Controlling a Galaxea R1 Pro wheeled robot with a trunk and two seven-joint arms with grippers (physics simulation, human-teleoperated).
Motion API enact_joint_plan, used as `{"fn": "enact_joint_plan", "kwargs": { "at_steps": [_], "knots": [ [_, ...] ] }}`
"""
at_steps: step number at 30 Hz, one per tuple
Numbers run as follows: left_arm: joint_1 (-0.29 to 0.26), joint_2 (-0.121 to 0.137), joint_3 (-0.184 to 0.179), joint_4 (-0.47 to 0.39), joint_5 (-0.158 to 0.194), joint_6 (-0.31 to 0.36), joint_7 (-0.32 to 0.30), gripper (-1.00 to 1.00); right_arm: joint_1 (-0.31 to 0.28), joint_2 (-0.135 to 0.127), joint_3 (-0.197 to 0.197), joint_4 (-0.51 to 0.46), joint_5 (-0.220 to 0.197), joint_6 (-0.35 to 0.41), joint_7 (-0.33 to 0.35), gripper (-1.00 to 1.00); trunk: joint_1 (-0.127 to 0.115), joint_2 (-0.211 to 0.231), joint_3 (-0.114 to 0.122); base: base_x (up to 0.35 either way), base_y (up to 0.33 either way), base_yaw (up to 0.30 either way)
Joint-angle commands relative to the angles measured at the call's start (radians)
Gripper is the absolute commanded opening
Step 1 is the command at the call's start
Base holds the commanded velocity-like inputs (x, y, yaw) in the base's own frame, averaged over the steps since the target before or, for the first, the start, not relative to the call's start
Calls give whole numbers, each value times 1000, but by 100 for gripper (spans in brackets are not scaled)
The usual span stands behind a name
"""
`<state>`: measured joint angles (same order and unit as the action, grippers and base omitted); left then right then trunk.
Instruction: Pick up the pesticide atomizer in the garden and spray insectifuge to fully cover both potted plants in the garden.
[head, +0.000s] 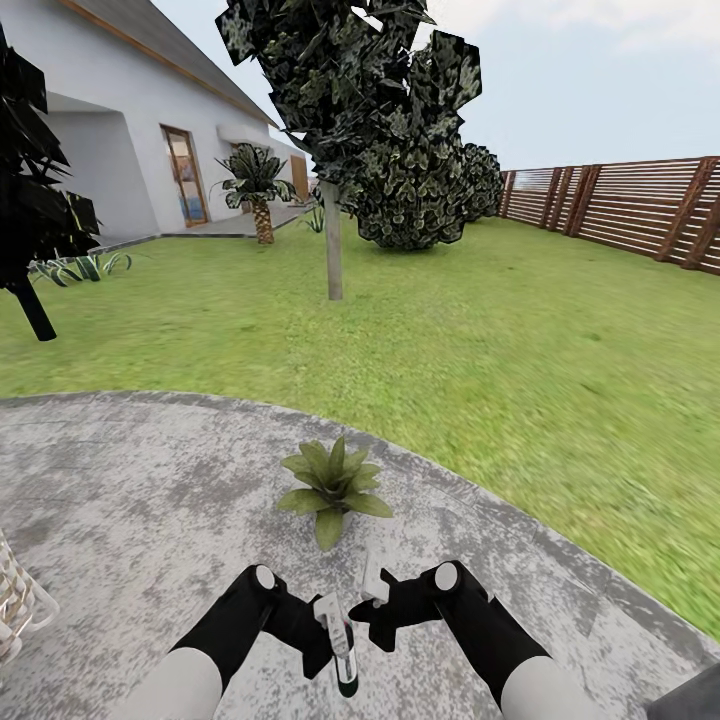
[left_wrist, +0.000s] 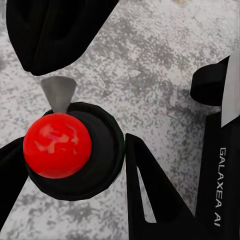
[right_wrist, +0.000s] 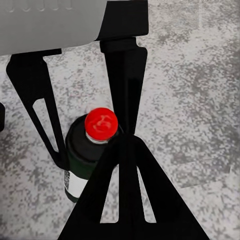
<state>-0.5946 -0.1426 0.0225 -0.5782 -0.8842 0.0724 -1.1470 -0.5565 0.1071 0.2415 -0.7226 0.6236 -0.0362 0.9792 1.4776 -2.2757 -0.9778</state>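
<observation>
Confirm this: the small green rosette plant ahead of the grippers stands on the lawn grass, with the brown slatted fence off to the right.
Not quite: the small green rosette plant stands on the grey speckled paved patio, not on the lawn grass; the head view shows paving all around it. The brown slatted fence is indeed at the right.

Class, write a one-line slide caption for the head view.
Left gripper holds the pesticide atomizer before a potted plant on the patio.
</observation>
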Motion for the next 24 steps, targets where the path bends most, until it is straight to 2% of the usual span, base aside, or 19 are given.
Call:
{"fn": "enact_joint_plan", "kwargs": {
  "at_steps": [1,11,17,24],
  "knots": [
    [0,-1,2,-2,-4,7,-5,-100,0,0,-1,-1,8,-4,3,-100,0,0,-1,0,0,0],
    [-2,-3,3,-3,-2,7,-5,-100,0,0,-1,-1,8,-4,3,-100,0,0,-1,0,0,0],
    [-3,-2,3,-2,31,6,-5,-100,0,0,-1,-1,8,-4,3,-100,0,0,-1,0,0,0],
    [-1,9,0,2,26,3,-4,-100,0,0,-1,-1,8,-4,3,-100,0,0,-1,0,0,0]
  ]
}}
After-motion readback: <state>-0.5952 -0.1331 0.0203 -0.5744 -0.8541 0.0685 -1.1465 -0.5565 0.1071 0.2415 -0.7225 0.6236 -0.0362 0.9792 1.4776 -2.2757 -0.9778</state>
